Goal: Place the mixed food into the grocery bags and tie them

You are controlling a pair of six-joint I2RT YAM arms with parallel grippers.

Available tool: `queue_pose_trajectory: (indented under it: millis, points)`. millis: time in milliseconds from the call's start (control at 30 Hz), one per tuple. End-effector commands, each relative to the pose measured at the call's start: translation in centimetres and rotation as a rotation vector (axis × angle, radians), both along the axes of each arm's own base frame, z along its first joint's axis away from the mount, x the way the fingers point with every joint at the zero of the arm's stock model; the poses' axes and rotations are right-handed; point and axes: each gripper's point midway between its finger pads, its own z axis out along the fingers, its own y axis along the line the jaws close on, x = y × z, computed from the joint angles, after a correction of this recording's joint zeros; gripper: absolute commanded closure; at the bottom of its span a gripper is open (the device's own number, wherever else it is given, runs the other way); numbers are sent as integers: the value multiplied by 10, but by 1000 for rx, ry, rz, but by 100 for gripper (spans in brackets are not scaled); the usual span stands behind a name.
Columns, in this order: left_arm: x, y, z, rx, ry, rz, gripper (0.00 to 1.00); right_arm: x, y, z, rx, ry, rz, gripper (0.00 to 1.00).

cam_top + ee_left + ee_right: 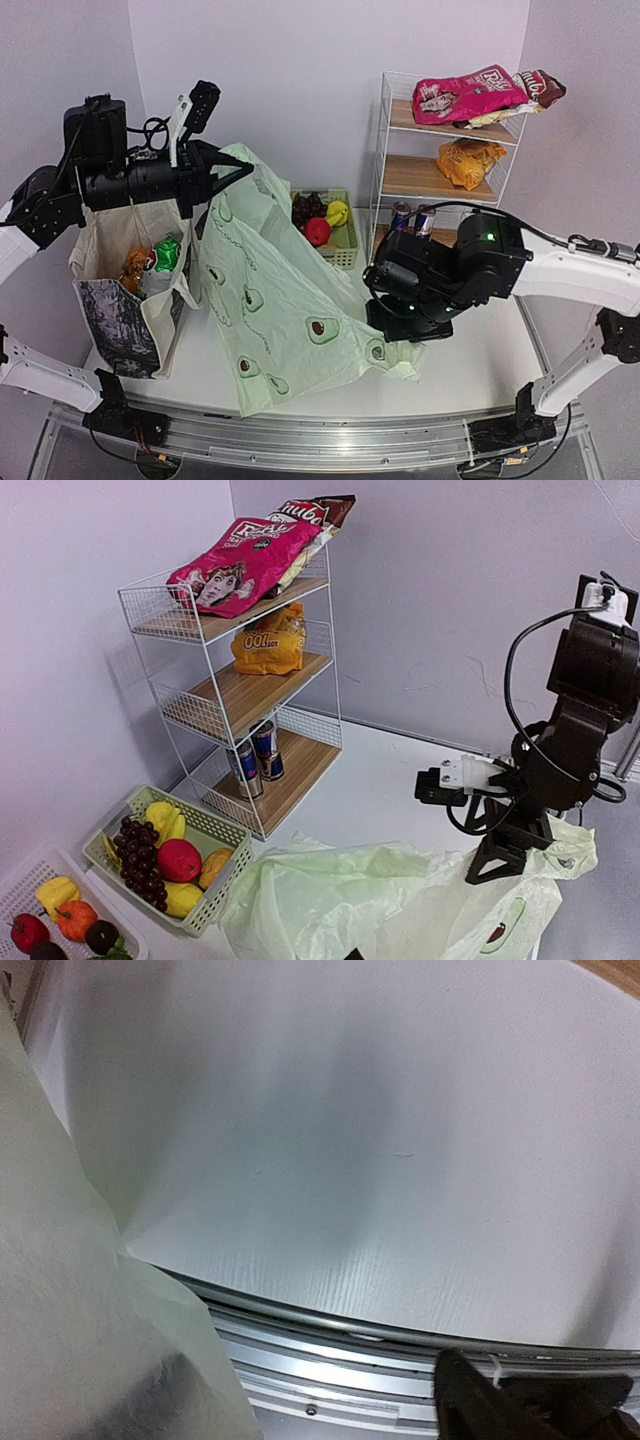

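Note:
My left gripper (pixel 215 165) is raised and shut on the top edge of the pale-green avocado bag (pixel 290 300), which drapes down onto the table. The beige canvas tote (pixel 125 310) stands at the left with an orange packet (pixel 135 268) and a green-white packet (pixel 167 252) inside. My right gripper (pixel 395 330) hangs low over the plastic bag's lower right corner (pixel 520 910), open, with the plastic between its fingers (pixel 480 1390). A red apple (pixel 180 860), dark grapes (pixel 135 855) and bananas (pixel 165 820) lie in the green basket (pixel 345 248).
A white wire shelf (pixel 385 140) at the back right holds a pink packet (pixel 470 97), an orange packet (pixel 468 162) and two cans (pixel 257 755). A white basket (pixel 30 880) with toy vegetables sits beside the green one. The table's front rail (pixel 330 1360) lies under my right wrist.

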Motion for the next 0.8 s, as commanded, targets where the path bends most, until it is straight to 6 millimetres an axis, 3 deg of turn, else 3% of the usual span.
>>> queue_pose_trajectory:
  millis: [0,33,67,100,167,233,300,367,400,467,533,567,633,700,767]
  points:
    - [3,7,14,-52,1,47,100,-13,33,-3,237,75,-20,70]
    - [4,7,10,-51,18,50,100,-10,40,-1,259,62,-5,86]
    - [4,7,5,-48,40,53,100,-6,46,6,267,36,22,94]
    - [4,6,-1,-44,60,54,100,-1,50,12,267,7,52,100]
    - [4,6,-1,-40,38,49,100,20,45,43,260,-79,77,100]
    - [11,8,28,-73,-76,79,100,52,17,104,204,-268,48,100]
    - [15,17,86,-167,-228,131,100,78,-14,192,159,-526,13,100]
    - [10,28,134,-256,-340,154,100,79,-6,258,184,-704,80,100]
    - [3,31,143,-273,-352,132,100,75,8,271,172,-757,140,100]
    - [-6,30,139,-267,-306,82,100,65,42,273,125,-804,254,100]
    - [5,20,76,-161,-74,92,100,58,59,231,84,-700,290,100]
    - [5,18,27,-82,45,90,100,55,60,199,35,-625,291,100]
    - [-12,22,-48,2,209,11,100,46,47,147,8,-475,235,100]
    - [-26,30,-89,52,335,-27,100,36,29,114,21,-352,156,100]
    - [-34,36,-110,69,424,-47,100,29,10,100,21,-298,95,100]
